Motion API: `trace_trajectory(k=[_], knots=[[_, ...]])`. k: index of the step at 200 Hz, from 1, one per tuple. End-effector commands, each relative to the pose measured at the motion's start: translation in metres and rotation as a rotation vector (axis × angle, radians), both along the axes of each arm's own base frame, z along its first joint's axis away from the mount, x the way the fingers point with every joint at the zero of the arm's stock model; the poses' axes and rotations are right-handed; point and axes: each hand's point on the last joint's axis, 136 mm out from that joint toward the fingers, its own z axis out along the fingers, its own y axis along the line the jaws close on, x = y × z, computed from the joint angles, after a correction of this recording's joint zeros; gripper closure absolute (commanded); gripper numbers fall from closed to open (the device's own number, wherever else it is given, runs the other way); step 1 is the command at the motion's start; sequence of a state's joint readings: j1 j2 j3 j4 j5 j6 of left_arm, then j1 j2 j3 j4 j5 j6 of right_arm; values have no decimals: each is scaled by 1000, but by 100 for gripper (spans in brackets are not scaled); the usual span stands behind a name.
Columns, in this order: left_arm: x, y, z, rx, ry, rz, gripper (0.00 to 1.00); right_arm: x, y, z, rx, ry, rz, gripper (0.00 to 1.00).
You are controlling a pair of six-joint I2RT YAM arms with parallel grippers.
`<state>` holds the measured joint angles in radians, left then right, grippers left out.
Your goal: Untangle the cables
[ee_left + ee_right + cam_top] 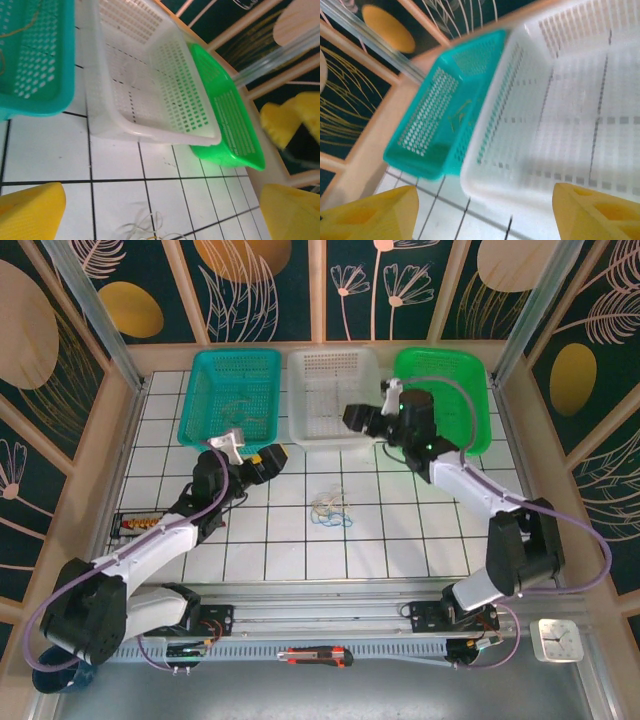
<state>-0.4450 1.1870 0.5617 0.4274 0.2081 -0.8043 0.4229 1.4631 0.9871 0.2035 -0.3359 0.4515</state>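
Note:
The cables (331, 508) lie in a small heap of blue and whitish loops on the tiled table, between the two arms. Some whitish loops (145, 229) lie at the bottom of the left wrist view. A thin olive cable (460, 114) lies inside the teal basket (200, 390). My left gripper (272, 458) hovers left of the heap and is open, with nothing between its yellow fingers (31, 211). My right gripper (352, 418) hangs at the front edge of the white basket (300, 430). It is open and empty, its yellow fingertips (372, 216) wide apart.
Three baskets stand in a row at the back: teal, white, and green (475, 390). A wooden frame (118, 440) walls in the table. A small rack with coloured bits (140, 526) sits at the left, and a red-and-black tool (315, 656) lies on the front rail.

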Motion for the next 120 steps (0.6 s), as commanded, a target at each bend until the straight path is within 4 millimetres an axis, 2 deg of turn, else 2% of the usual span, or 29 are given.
trace_trajectory(k=[1, 28, 42, 52, 94, 120], knots=[[-9, -23, -3, 9, -24, -136, 1, -31, 2, -9, 1, 5, -14, 29], [-23, -57, -25, 131, -4, -237, 1, -62, 0, -47, -31, 89, -35, 29], [-30, -75, -39, 171, 21, -295, 1, -73, -11, -64, -31, 135, -70, 30], [-33, -84, -48, 194, 41, -324, 5, -79, -20, -73, -36, 159, -104, 30], [-43, -114, -77, 359, 56, -416, 20, -98, -61, -91, -75, 196, -242, 30], [-46, -132, -90, 446, 58, -470, 31, -101, -73, -91, -68, 202, -264, 30]])
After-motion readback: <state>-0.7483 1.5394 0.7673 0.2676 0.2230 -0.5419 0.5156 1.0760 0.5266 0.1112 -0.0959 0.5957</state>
